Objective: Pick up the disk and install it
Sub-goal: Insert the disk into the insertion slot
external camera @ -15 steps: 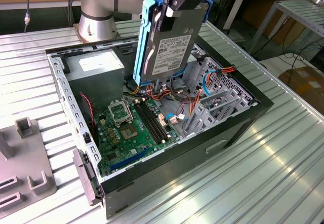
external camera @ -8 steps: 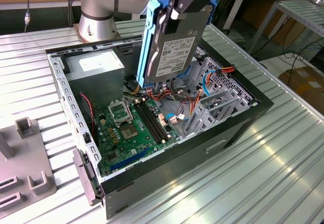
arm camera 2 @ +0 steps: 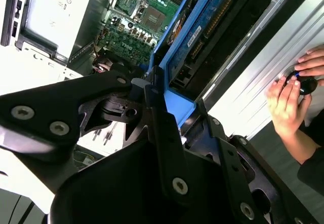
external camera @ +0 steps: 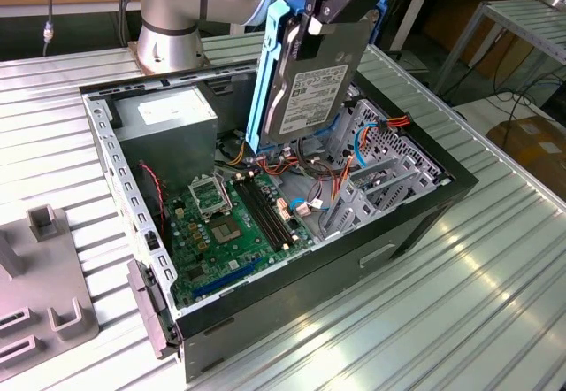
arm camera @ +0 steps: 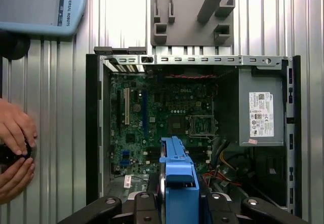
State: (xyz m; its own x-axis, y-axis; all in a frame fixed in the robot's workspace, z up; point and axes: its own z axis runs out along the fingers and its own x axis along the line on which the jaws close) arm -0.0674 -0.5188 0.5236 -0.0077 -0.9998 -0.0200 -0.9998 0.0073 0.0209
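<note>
The disk, a grey metal hard drive with a white label and blue rails, hangs upright above the back of the open computer case. My gripper is shut on its upper end, with black fingers pinching the blue rail. Both wrist views look down along the disk into the case. Its lower end sits just above the cables between the motherboard and the metal drive cage.
A grey power supply fills one corner of the case. Orange and red cables lie under the disk. A grey fixture block lies beside the case. A person's hands rest on the table.
</note>
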